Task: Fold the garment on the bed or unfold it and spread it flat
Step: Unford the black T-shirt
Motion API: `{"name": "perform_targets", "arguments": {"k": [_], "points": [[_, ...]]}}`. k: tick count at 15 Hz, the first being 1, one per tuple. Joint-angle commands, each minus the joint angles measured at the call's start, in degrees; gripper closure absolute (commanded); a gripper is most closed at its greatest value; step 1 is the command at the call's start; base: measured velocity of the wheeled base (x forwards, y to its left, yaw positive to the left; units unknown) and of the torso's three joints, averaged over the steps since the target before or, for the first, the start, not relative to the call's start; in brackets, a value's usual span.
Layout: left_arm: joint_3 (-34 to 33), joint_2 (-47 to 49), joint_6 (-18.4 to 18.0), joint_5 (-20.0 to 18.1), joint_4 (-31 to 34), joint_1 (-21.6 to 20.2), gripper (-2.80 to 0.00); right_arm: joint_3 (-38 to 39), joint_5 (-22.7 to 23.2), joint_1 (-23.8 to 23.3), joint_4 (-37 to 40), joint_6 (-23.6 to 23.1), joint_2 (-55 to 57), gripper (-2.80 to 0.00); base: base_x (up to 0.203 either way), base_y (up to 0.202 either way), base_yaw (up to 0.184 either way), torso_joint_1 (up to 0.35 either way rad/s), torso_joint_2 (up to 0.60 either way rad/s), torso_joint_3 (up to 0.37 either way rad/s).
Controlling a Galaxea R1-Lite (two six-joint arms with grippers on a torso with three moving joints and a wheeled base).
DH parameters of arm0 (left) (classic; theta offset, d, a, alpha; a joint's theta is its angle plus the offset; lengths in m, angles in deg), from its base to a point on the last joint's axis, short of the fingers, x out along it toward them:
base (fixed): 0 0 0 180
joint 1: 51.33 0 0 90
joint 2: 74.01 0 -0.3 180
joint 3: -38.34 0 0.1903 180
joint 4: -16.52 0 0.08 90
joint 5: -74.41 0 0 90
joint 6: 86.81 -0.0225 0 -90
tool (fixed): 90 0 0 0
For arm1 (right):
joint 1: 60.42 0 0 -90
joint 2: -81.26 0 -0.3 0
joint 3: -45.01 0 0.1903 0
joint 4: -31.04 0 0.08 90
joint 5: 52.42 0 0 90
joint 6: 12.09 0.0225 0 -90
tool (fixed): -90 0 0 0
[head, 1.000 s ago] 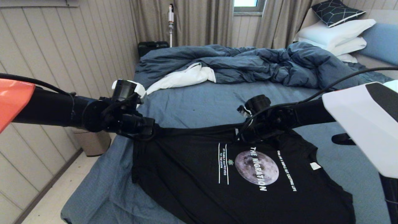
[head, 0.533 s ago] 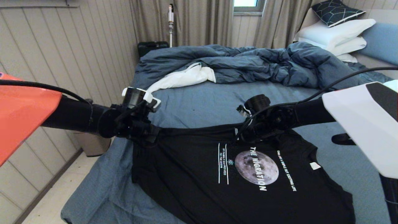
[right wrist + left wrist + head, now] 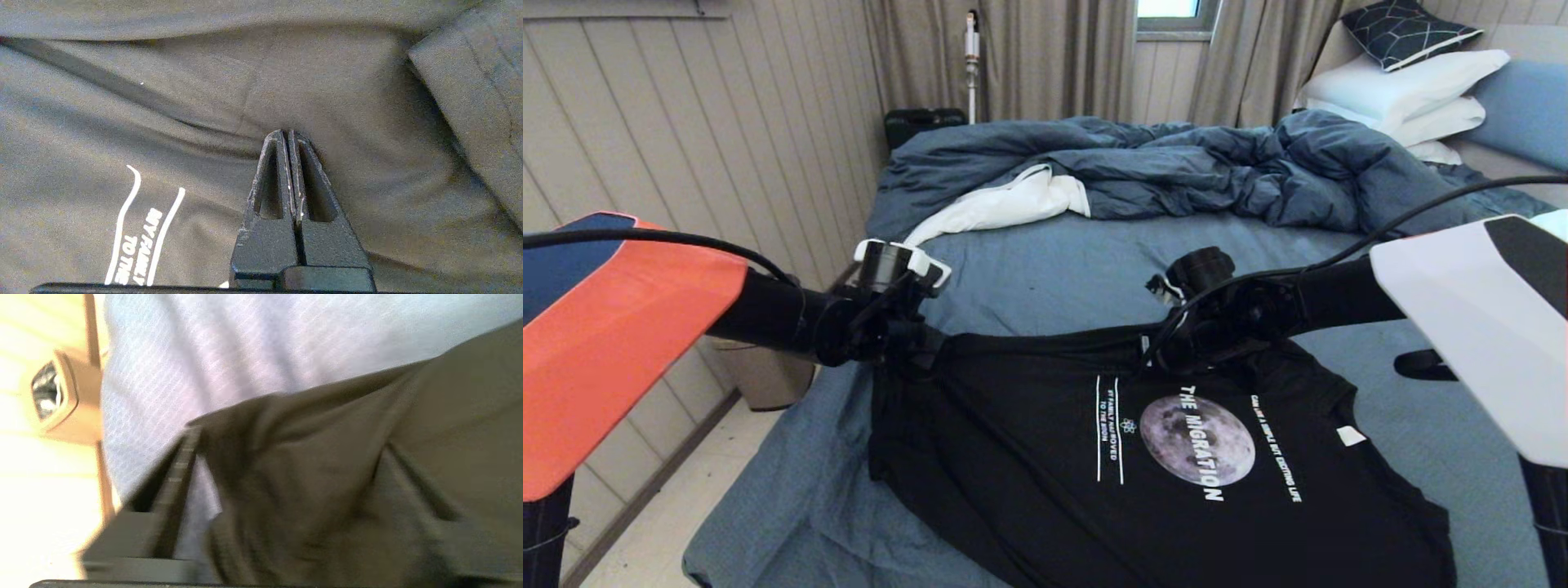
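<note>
Blue-grey bed [image 3: 1054,269] carries black T-shirt [image 3: 1029,482]. Right gripper [image 3: 288,136] pinched shut on shirt fabric; left gripper [image 3: 915,347], at 9 o'clock corner, grip unreadable. Risk: uneven pull bunches fabric.

bedroom: bed [image 3: 1045,269], pillows [image 3: 1401,94], curtains [image 3: 1013,57]

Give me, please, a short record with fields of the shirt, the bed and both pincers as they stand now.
garment: black T-shirt, print up, lying on the bed
far edge: flat on the bed between the two arms
right pincer: shut, pinching a fold of shirt cloth near the print
left pincer: at the shirt's far left corner; one finger beside the hem
duvet: crumpled at the far side
</note>
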Motion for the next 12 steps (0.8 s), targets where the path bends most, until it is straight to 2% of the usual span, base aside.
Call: {"name": "perform_targets", "arguments": {"k": [1,4,7,9,12], "points": [[0.04,0.82,-0.17,0.09,-0.16,-0.21,0.0,-0.07,0.08,0.04,0.06,0.06,0.21,0.0,0.0,0.0,0.0,0.0,0.0,0.0],[0.88,1.31,-0.01,0.04,-0.41,-0.59,0.0,-0.07,0.08,0.04,0.06,0.06,0.39,0.0,0.0,0.0,0.0,0.0,0.0,0.0],[5.48,2.54,0.88,0.73,-1.98,-1.58,0.0,-0.03,0.08,0.13,0.06,0.06,0.56,0.0,0.0,0.0,0.0,0.0,0.0,0.0],[8.13,4.9,2.07,2.7,-4.46,-2.05,0.0,0.1,0.08,0.13,0.06,0.06,0.38,0.0,0.0,0.0,0.0,0.0,0.0,0.0],[8.59,8.46,2.21,3.36,-8.2,-2.49,0.0,0.19,0.08,0.13,0.06,0.06,0.12,0.0,0.0,0.0,0.0,0.0,0.0,0.0]]}}
